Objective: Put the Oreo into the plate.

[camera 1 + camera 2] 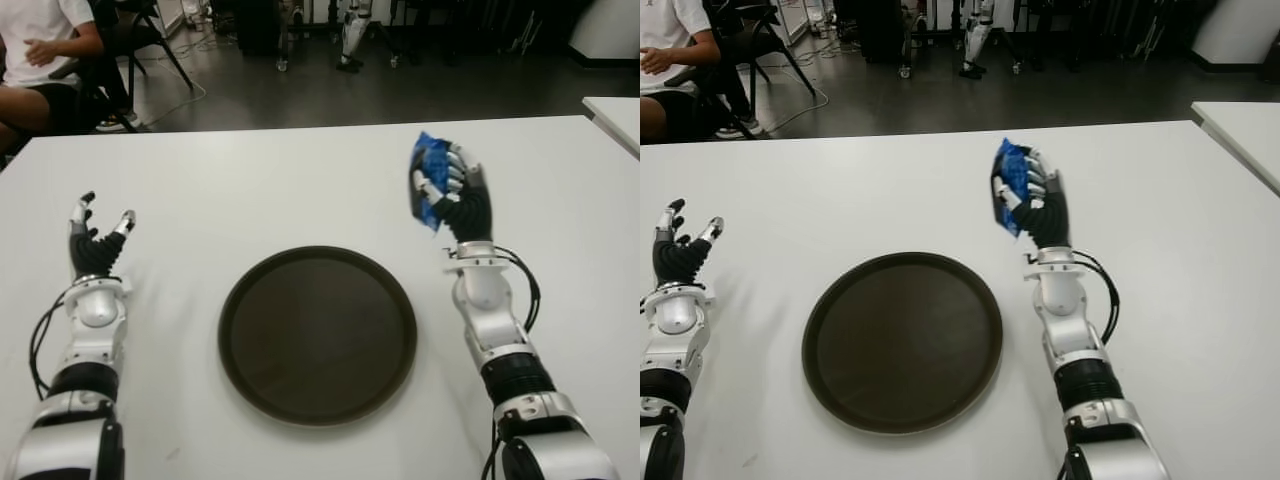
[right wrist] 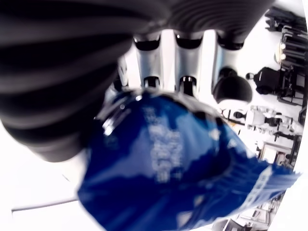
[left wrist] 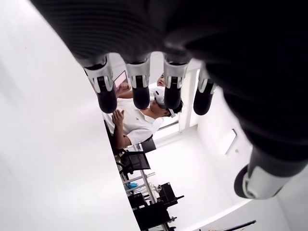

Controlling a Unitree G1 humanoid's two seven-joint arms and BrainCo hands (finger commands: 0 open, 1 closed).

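Observation:
My right hand (image 1: 445, 190) is raised above the white table (image 1: 260, 190), to the right of and a little beyond the plate, with its fingers closed around a blue Oreo packet (image 1: 428, 180). The right wrist view shows that blue packet (image 2: 183, 173) pressed into the palm under the curled fingers (image 2: 187, 62). A dark brown round plate (image 1: 317, 333) lies in the middle of the table with nothing in it. My left hand (image 1: 96, 238) shows left of the plate, fingers spread and holding nothing.
A second white table (image 1: 615, 115) edges in at the far right. Beyond the table's far edge, a seated person in a white shirt (image 1: 40, 45) is at the back left, with chairs and equipment stands on the dark floor.

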